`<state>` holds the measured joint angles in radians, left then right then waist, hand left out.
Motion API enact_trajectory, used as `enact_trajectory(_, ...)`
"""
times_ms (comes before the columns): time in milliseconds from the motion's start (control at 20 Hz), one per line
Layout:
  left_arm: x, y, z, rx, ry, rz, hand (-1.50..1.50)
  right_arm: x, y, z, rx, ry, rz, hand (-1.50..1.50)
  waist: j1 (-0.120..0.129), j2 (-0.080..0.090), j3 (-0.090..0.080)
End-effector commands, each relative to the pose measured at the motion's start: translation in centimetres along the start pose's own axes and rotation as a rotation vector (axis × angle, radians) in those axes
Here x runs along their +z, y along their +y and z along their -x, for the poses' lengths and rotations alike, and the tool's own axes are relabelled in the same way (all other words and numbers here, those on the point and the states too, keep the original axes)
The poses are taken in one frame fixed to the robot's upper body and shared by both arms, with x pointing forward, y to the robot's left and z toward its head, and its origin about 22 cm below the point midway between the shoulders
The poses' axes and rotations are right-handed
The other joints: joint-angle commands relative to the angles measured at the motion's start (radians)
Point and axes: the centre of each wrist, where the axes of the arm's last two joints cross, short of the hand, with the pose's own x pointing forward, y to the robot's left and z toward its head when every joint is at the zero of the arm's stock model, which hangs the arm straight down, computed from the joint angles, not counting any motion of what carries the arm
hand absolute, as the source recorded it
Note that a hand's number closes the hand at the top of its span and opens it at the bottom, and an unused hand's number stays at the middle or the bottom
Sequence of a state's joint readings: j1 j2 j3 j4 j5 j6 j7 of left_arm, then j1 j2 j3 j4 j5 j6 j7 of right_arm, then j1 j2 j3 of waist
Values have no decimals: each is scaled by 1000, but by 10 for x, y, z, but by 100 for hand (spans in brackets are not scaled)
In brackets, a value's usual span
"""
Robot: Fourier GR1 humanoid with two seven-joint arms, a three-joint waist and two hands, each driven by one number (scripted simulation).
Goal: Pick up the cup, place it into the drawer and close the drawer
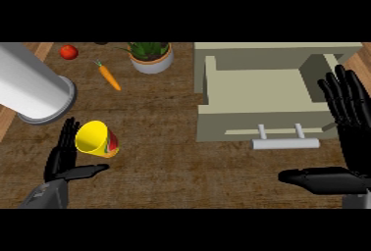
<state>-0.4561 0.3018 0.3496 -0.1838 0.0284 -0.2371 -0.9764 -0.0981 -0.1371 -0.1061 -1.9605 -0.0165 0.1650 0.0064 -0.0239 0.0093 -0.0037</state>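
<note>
1. Left hand (62, 159): low at the view's left; fingers straight and pointing up, thumb splayed toward the right; wide open, holding nothing.
2. Cup (96, 139): yellow, with red and green print on its wall; stands on the counter (174, 162) in the gap between those fingers and the thumb, just beside the fingers; cannot tell whether they touch; its mouth shows to the camera, upright or slightly tilted, cannot settle which.
3. Handling, my read: small and hollow, so likely light and rigid; the smooth wall could slip; no handle in view; best hold is round the mid-wall, fingers on one side and thumb opposite, below the rim.
4. Drawer (246, 127): pulled open, right of the cup and well apart from it; bar handle (285, 143) on its front faces the robot; cup not yet inside.
5. Right hand (348, 147): at the view's right edge beside the drawer's right side; fingers straight up, thumb out; open and resting, carrying nothing.
6. Farther out: pale cylinder (33, 86) upper left, carrot (109, 76), potted plant (150, 58), red fruit (69, 51) — none looks to sit between cup and drawer.
</note>
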Motion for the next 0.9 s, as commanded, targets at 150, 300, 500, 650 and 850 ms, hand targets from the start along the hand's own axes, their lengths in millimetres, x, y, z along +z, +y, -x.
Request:
enact_trajectory(150,0,9,-3,121,-84,40,-150,7,-7,5,1,20,-21,-150,-9,3,-1)
enact_trajectory(300,-10,-13,-1,154,-96,64,-150,3,5,16,-2,15,-4,-150,-1,2,0)
enact_trajectory(500,-17,-30,-1,203,-115,92,-150,12,3,16,7,16,-20,-150,-8,3,0)
enact_trajectory(650,-15,-34,2,265,-128,137,-150,-4,14,6,-10,25,-16,-150,-2,4,-2)
enact_trajectory(850,-34,-44,-8,318,-131,189,150,2,6,12,-20,27,-17,-150,-8,4,-1)
